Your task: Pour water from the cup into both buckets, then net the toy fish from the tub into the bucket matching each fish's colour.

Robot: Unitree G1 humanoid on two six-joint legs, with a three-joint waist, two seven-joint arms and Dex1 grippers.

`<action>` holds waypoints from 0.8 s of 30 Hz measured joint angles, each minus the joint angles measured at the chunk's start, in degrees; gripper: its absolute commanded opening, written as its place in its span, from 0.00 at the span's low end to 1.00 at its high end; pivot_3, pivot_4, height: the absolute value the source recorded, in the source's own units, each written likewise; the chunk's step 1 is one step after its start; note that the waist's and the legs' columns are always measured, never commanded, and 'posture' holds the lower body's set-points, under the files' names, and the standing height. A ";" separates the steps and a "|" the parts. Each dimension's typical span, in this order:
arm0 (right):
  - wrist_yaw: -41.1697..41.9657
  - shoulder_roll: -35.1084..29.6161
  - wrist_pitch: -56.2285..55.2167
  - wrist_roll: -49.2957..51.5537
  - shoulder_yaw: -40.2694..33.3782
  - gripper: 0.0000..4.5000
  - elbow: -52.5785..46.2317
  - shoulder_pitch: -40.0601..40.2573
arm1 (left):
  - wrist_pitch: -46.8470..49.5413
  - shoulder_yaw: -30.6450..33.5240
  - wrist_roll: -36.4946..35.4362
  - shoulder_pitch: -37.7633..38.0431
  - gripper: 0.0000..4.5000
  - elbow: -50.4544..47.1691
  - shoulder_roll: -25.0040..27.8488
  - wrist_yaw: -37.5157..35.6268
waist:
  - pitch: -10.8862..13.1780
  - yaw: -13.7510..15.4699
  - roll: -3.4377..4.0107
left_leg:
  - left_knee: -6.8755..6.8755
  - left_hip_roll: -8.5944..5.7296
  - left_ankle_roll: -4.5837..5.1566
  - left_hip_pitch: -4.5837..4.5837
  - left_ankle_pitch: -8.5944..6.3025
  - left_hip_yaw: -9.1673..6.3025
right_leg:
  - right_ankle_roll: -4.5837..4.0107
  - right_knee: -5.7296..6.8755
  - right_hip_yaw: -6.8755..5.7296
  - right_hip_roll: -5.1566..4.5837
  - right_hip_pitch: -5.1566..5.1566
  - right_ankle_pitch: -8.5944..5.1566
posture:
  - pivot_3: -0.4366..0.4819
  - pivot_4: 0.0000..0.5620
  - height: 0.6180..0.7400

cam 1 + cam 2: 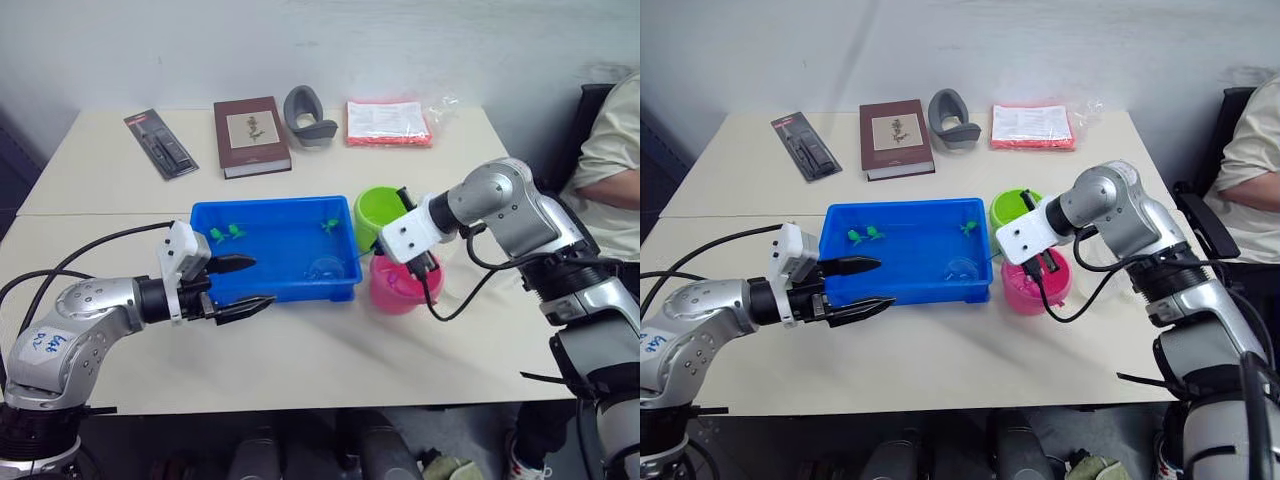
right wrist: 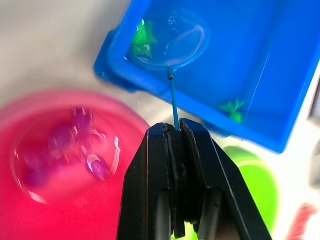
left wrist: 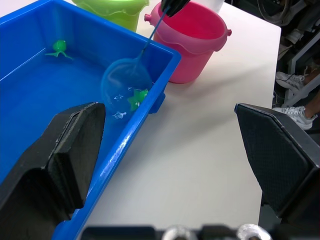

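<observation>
On a cream table (image 1: 330, 350) by a pale wall, the right gripper (image 2: 176, 131) pinches the net's handle (image 2: 173, 102); the left gripper (image 1: 240, 285) gapes, seemingly empty.

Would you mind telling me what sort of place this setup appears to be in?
Probably an office or lab room used for robot trials: pale tables pushed together against a plain wall, a book and a packet of papers at the back, and a seated person watching beside the toy-fishing tub.

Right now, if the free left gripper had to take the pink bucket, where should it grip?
Probably the pink bucket by its rim on the table side, coming from above: its mouth is open and upright, while the tub and right gripper crowd the other sides.
</observation>
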 measured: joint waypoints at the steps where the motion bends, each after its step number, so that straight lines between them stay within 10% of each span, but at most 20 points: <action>1: -1.49 0.52 1.34 -0.46 -0.09 0.00 -0.04 0.24 | -0.01 0.00 0.00 -0.24 0.99 0.07 0.01 -0.09 | 0.00 -0.01 0.00 | 0.00 -0.01 0.00 0.00 0.00 0.01 | 0.00 0.00 0.00 0.00 0.00 0.00 | 0.48 0.27 1.00; 13: -7.00 -1.12 -8.92 -7.73 1.08 0.00 1.07 -1.85 | -0.11 0.00 0.00 -0.34 0.99 1.26 0.05 -0.42 | 0.00 0.02 0.00 | -0.02 -0.07 0.01 -0.02 0.00 0.00 | 0.00 -0.04 0.00 0.00 -0.01 0.00 | 0.48 0.27 1.00; 24: 1.57 -1.02 12.65 -0.56 -0.24 0.00 -9.22 2.92 | -0.57 0.00 0.02 -0.37 0.99 1.80 0.17 -0.69 | 0.00 0.22 0.00 | -0.01 -0.07 0.09 -0.05 -0.03 -0.05 | 0.01 -0.05 -0.05 -0.05 -0.01 0.01 | 0.48 0.27 1.00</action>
